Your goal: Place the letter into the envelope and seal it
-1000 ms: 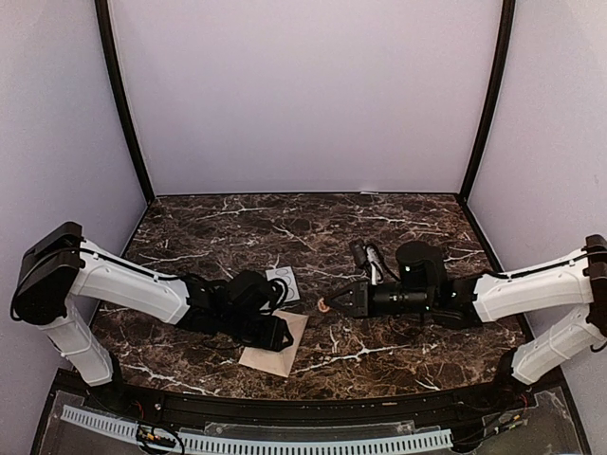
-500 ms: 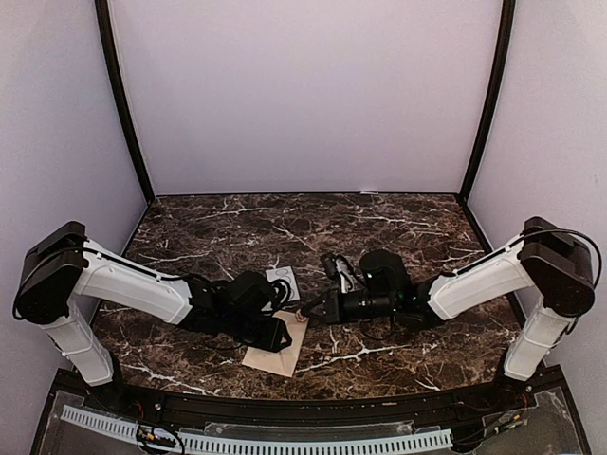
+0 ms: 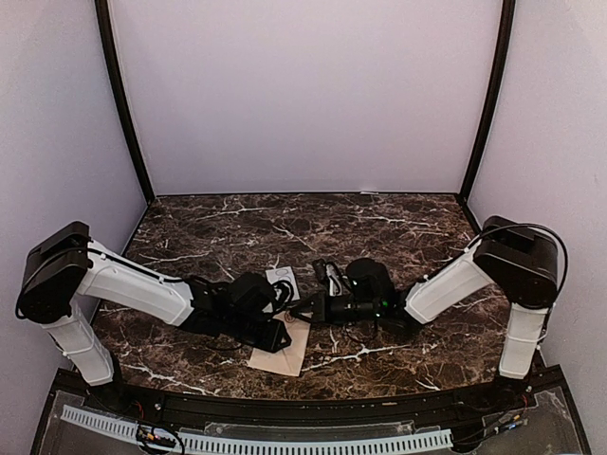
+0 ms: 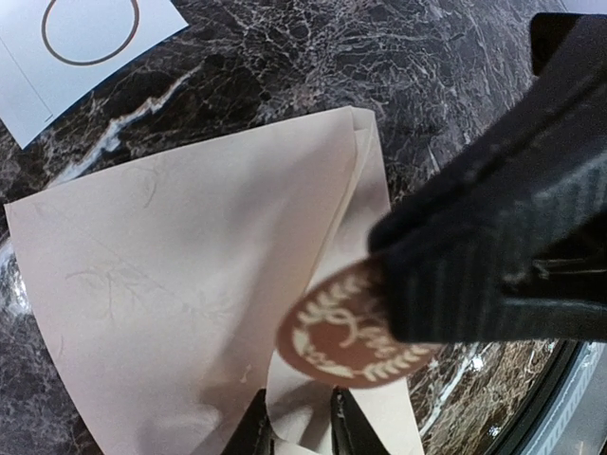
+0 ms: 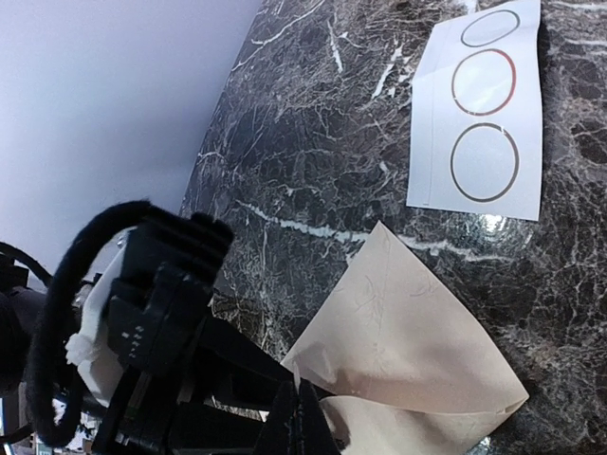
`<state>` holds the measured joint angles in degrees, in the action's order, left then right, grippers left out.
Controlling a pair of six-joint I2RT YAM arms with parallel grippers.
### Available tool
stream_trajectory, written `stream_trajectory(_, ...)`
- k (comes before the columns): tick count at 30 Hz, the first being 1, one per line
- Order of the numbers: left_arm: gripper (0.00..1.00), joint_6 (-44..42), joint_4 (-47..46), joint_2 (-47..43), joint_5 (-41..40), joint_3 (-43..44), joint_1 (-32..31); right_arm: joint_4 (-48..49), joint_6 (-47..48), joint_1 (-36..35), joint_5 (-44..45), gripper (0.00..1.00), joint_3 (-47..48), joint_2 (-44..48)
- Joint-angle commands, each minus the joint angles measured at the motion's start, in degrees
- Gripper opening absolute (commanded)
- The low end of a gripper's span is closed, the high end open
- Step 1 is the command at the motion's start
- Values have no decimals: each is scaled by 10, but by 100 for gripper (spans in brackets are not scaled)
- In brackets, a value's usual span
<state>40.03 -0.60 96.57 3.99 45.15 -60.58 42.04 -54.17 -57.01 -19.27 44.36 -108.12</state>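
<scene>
The pinkish-tan envelope point(image 3: 285, 353) lies near the front edge, its triangular flap point(image 4: 190, 284) folded over. Paler paper shows under the flap tip; I cannot tell whether it is the letter. My left gripper point(image 3: 278, 332) rests on the envelope, fingertips point(image 4: 254, 431) a narrow gap apart with a paper edge between them. My right gripper point(image 3: 305, 311) is shut on a round brown seal sticker point(image 4: 346, 341) with a white laurel print, held just over the flap tip. In the right wrist view its gripper point(image 5: 305, 422) is shut at the envelope's point(image 5: 427, 351) edge.
A small white card point(image 3: 283, 282) printed with circles lies just behind the envelope; it also shows in the right wrist view point(image 5: 479, 123) and the left wrist view point(image 4: 85, 47). The dark marble table's front rim point(image 3: 313, 393) is close.
My right arm has reached left across the table, carrying the seal sticker up to the envelope's flap. The left gripper has stayed on the envelope, which has shifted slightly.
</scene>
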Motion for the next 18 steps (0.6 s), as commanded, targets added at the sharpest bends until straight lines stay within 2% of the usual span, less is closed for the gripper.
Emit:
stream_trajectory(1,20,-28,58,33,41,-48,-4,61,-40,1,17,0,9,-25)
stream_trajectory(6,19,-84,11,30,60,-66,-3,72,-60,1,36,0,-8,-19)
stream_trajectory(9,18,-121,-21,42,70,-62,-3,76,-64,5,56,0,-39,13)
stream_trajectory(18,17,-229,-35,42,92,-33,-4,71,-76,8,84,0,-128,117)
